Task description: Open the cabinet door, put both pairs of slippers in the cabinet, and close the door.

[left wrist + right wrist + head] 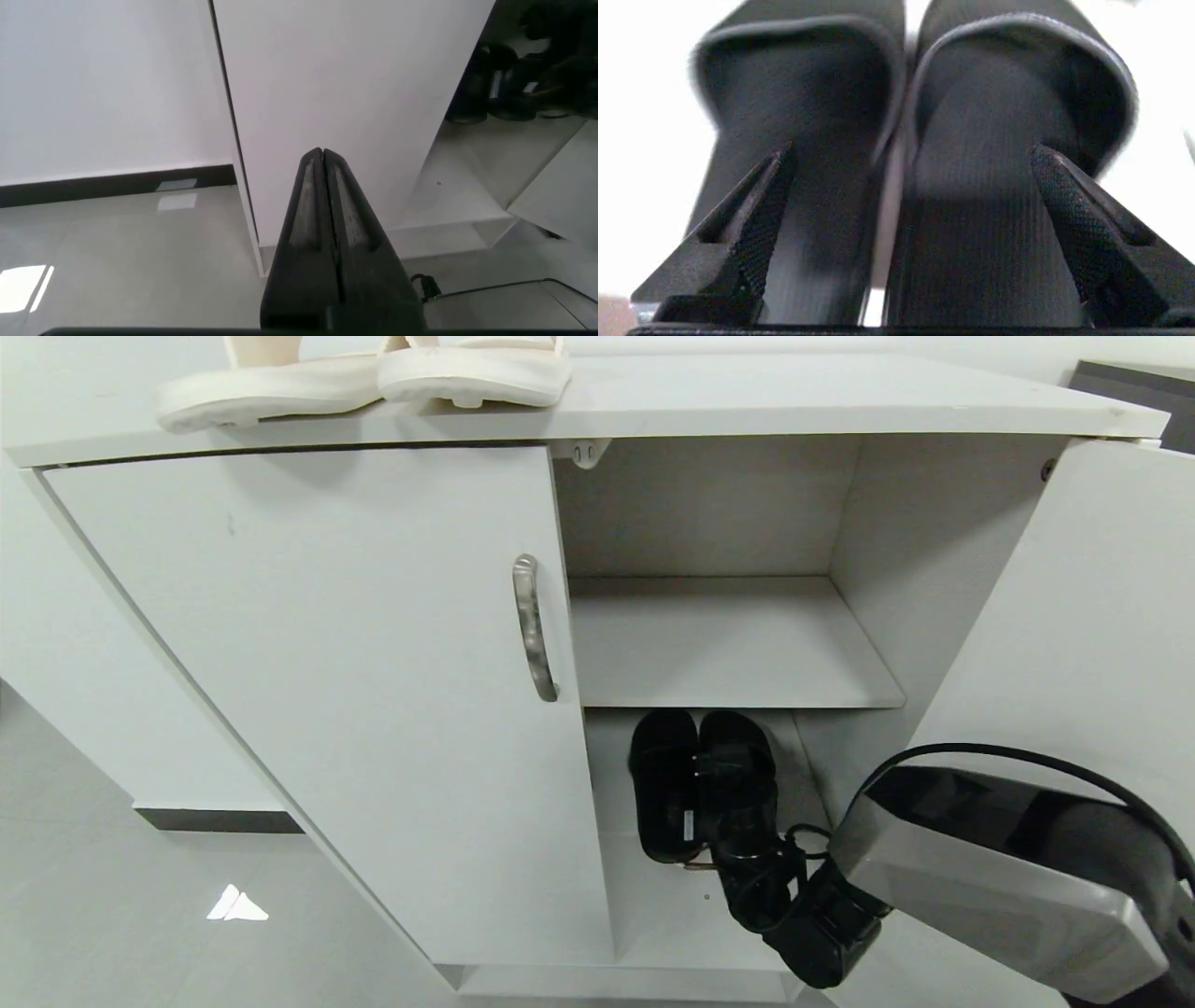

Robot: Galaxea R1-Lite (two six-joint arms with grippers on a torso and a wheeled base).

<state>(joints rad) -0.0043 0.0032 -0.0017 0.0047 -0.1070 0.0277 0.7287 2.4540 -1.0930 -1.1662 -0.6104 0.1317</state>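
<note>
Right wrist view: the right claw (pixel 912 159) is gaping wide, straddling the black slippers (pixel 990 140) lying on the cabinet's (pixel 747 401) lower shelf; contact unclear. Cream slippers (pixel 373 383) are sitting atop the cabinet.

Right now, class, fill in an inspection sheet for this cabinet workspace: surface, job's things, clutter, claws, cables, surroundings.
Surface: white panel cabinet, left door shut, right door swung open.
Job's things: pair of cream foam slippers on the cabinet top; pair of black wide-strap slippers on the cabinet's lower shelf.
Clutter: nothing seen.
Claws: right claw open, fingers either side of the black pair, contact unclear; left claw shut, low beside the cabinet, holding nothing.
Cables: black cable looping over the right arm.
Surroundings: grey tiled floor; white wall with dark skirting.
</note>
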